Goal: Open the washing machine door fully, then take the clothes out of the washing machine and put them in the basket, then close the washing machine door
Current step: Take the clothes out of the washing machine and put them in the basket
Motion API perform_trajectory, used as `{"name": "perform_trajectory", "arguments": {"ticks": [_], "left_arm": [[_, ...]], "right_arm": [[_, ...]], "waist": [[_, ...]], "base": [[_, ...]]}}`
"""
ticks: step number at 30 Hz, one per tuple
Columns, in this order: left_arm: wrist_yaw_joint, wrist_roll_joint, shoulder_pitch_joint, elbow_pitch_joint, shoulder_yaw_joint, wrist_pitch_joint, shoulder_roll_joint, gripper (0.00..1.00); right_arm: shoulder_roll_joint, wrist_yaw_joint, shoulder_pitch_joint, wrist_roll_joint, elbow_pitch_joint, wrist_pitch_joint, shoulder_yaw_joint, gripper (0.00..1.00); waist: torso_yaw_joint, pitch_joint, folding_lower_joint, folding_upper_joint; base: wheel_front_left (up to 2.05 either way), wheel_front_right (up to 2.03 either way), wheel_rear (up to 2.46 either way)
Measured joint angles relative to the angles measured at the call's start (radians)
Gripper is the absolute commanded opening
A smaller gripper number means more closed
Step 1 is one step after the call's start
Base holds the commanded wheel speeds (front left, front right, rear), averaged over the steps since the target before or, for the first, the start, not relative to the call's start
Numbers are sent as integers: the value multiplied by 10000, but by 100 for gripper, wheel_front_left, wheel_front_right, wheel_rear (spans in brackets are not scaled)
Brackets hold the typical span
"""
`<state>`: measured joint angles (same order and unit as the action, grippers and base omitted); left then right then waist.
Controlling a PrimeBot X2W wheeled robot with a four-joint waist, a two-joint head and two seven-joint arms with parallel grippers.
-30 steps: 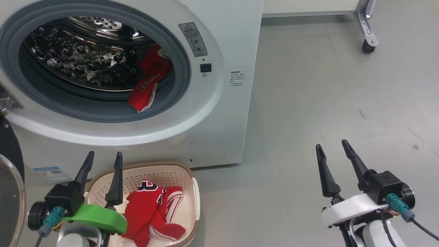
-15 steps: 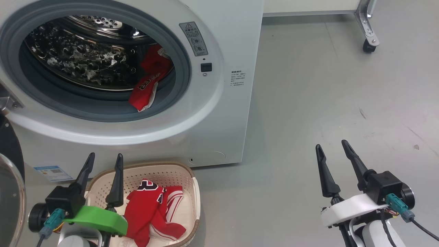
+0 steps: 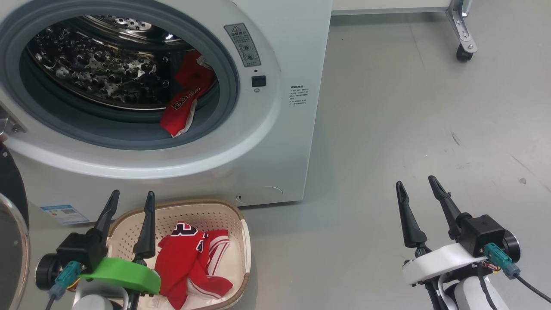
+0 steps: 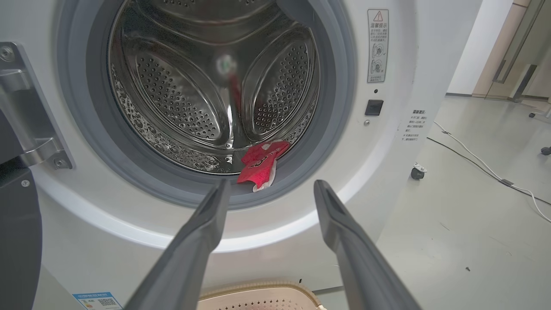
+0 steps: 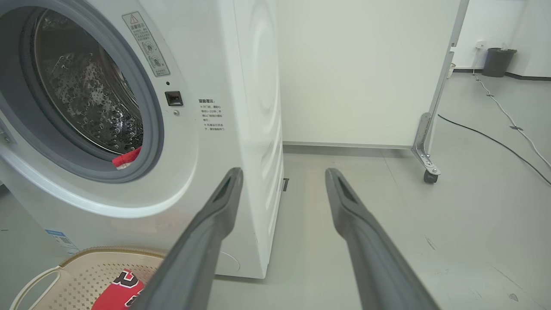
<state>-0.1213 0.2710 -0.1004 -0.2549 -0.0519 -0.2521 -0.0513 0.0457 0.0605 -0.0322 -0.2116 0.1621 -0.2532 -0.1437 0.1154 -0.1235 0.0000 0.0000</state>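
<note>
Fingers spread and empty, the left gripper [image 3: 132, 192] hangs over the basket [image 3: 193, 203] at lower left; the right gripper [image 3: 415, 181], likewise open, sits at lower right. The washing machine door [image 3: 9, 189] stands open and one red jersey [image 3: 189, 254] is basketed. A second jersey [image 3: 183, 107] lies in the drum [image 3: 99, 73], above the left gripper and well apart. Fetching it and closing the door are left.

On the white front of the washing machine [image 3: 284, 142], right of the port, stands a grey warning label [image 3: 242, 45] with an exclamation triangle on top; its Chinese lines are too small to read. Further right is small printed Chinese text [image 3: 298, 95], also unreadable. Low on the left sits a blue label [image 3: 64, 214] with a QR code. The red jersey [image 3: 185, 258] in the basket [image 3: 202, 202] shows a figure like 3. The second jersey [image 3: 183, 110], in the drum, carries dark lettering that is not readable.
</note>
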Motion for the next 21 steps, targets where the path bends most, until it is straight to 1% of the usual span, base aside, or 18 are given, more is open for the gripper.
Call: {"name": "perform_trajectory", "arguments": {"ticks": [14, 21], "left_arm": [[0, -81, -2, 127, 23, 0, -8, 100], [4, -165, -71, 267, 247, 2, -374, 100]], "right_arm": [[-4, 0, -5, 17, -71, 0, -159, 100], [-8, -2, -29, 130, -232, 0, -316, 100]], "waist": [[98, -609, 0, 0], [284, -1218, 0, 0]], "base": [[0, 0, 0], [0, 0, 0]]}}
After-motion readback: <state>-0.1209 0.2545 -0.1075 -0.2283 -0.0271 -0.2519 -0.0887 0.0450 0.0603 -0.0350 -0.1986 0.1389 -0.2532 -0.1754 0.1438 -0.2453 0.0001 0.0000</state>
